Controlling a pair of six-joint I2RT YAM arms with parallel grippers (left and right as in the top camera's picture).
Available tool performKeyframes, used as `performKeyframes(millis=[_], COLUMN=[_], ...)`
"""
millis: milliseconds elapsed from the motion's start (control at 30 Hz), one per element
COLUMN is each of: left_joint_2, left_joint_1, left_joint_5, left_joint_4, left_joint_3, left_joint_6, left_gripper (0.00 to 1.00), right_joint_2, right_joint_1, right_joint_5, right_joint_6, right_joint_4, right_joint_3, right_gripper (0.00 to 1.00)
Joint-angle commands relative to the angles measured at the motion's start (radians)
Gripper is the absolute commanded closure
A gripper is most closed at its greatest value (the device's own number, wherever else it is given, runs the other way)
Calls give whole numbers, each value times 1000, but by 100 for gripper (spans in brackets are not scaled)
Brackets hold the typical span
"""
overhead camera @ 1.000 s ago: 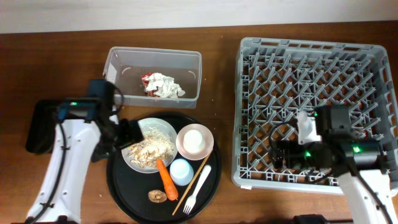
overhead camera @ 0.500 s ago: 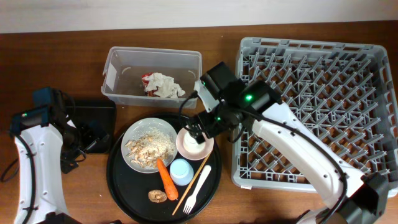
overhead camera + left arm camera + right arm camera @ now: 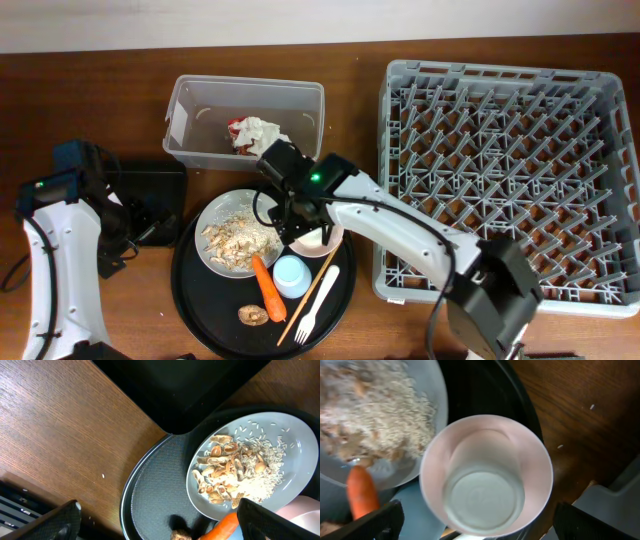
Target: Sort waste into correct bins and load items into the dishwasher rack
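**Straight below the right arm: the pale pink bowl**

The bowl sits on the round black tray, small white cup nested inside, squarely beneath the right arm's jaws, which stand apart. The left arm, jaws likewise apart, hangs farther off.

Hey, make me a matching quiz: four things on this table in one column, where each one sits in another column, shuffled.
1 carrot
2 crumpled tissues
3 small white cup
4 food heap

A inside the pink bowl
B in the clear tub
C on the white plate
D beside the light blue cup

Pairs: 1-D, 2-B, 3-A, 4-C
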Motion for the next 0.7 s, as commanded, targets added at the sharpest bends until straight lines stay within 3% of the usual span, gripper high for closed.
performKeyframes(millis=[0, 133, 233, 400, 500, 667], left_joint_2=[-15, -15, -15, -15, -15, -15], left_joint_1=[6, 6, 6, 6, 6, 6], left_joint_5=[-7, -7, -7, -7, -7, -7], left_joint_4=[3, 3, 3, 3, 3, 7], left_joint_3=[-5, -5, -5, -5, -5, -5], left_joint_6=[-13, -13, -13, -13, -13, -13], left_gripper=[1, 1, 1, 0, 1, 1], right_joint_2=[71, 98, 98, 96, 69, -50], right_joint_1=[-1, -1, -1, -1, -2, -55], right_joint_5=[34, 31, 31, 31, 32, 72], right_joint_6=[18, 18, 18, 18, 18, 18], right_joint_4=[3, 5, 0, -13, -43, -167], right_joint_3=[14, 14, 14, 14, 39, 229], right_gripper=[2, 3, 25, 46, 52, 53])
